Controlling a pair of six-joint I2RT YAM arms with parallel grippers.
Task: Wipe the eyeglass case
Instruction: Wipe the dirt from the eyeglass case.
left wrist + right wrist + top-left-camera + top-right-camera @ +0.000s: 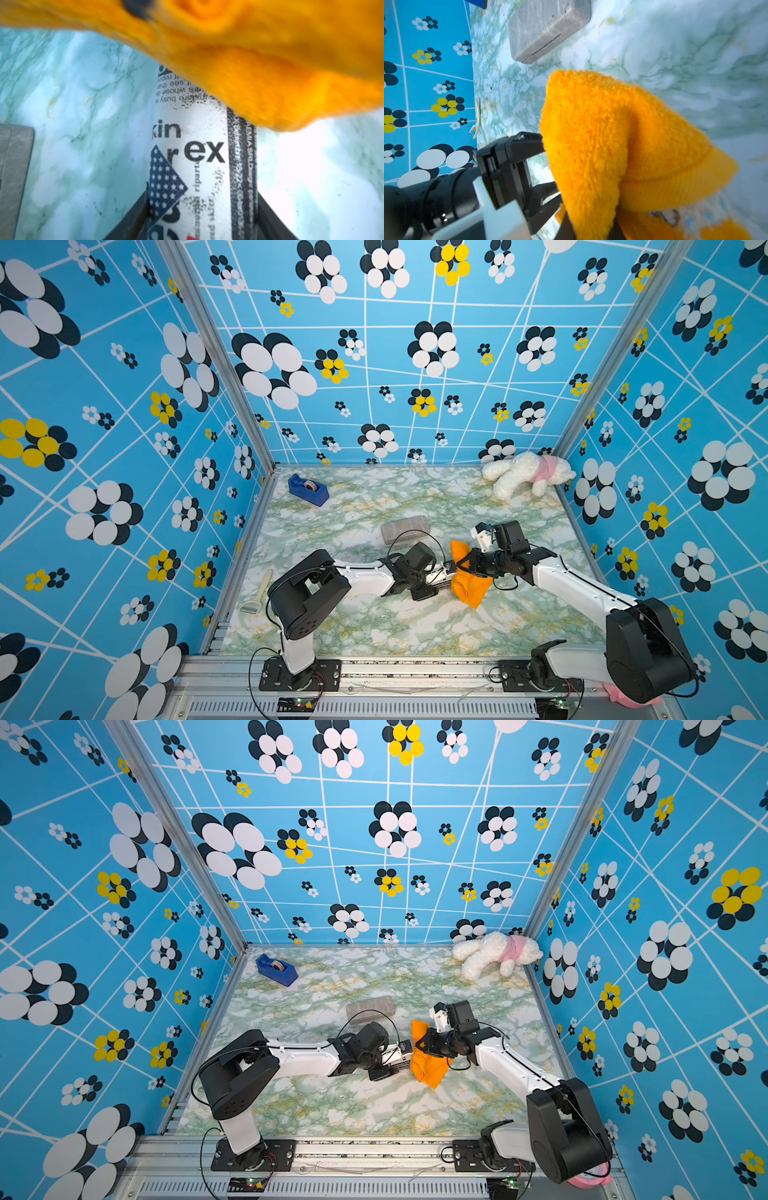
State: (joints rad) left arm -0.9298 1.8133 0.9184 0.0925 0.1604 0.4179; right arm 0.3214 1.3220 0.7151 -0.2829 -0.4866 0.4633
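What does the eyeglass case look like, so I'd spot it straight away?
On the marbled table, look at the middle, where the two arms meet. The left claw grips the eyeglass case, its far end covered by the orange cloth. It is white with newspaper print and a stars flag, unlike the plain grey box farther back.

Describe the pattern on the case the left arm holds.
The case: white newsprint, starred flag patch; left wrist view.

Foreground: orange fluffy cloth (623, 135); beyond, gray box (548, 27) on marble table (685, 58); left hand (546, 168) against cloth edge.
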